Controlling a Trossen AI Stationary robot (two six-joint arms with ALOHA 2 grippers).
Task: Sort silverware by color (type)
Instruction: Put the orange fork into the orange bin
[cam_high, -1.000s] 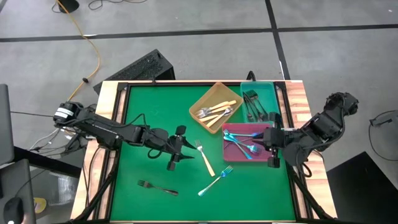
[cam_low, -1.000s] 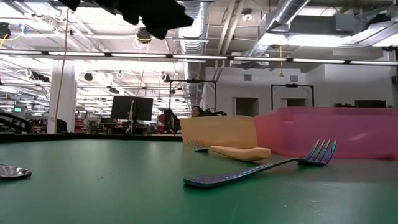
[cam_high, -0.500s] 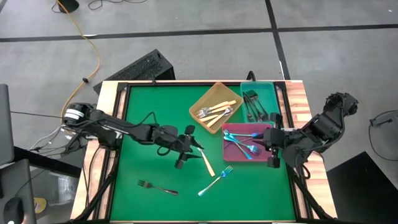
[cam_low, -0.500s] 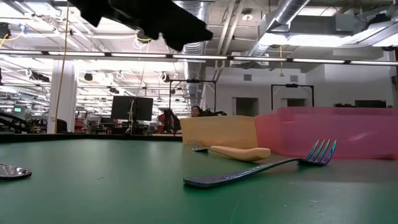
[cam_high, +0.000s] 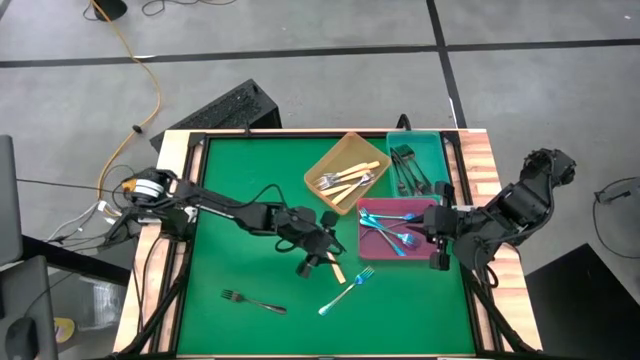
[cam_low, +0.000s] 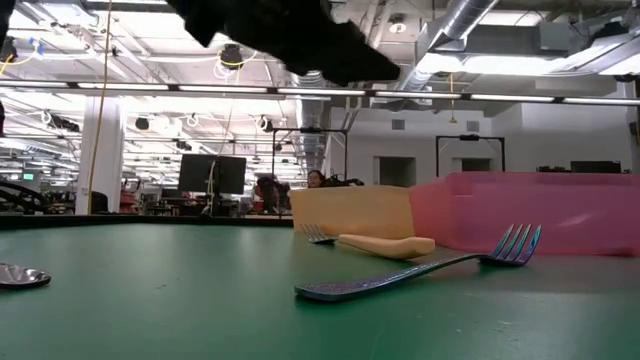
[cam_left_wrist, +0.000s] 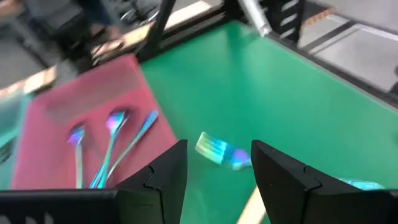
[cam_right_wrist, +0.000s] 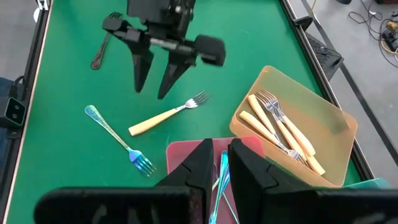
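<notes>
We see the left hand (cam_high: 322, 252) open and empty, hovering over the cream fork (cam_high: 331, 262) mid-tabletop (cam_high: 240, 200). The blue fork (cam_high: 346, 289) lies just at 5 o'clock of it, the black fork (cam_high: 252, 299) at 8 o'clock. We'd drop straight down, straddle the cream handle only, then carry it to the orange tray (cam_high: 328, 163) at 12 o'clock. The right hand (cam_high: 439, 238) waits by the pink tray (cam_high: 405, 209), fingers nearly together, empty.

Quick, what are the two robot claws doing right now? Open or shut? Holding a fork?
Left gripper: open, holding nothing, above the cream-handled fork on the green mat.
Right gripper: nearly shut, holding nothing, over the pink tray.
</notes>
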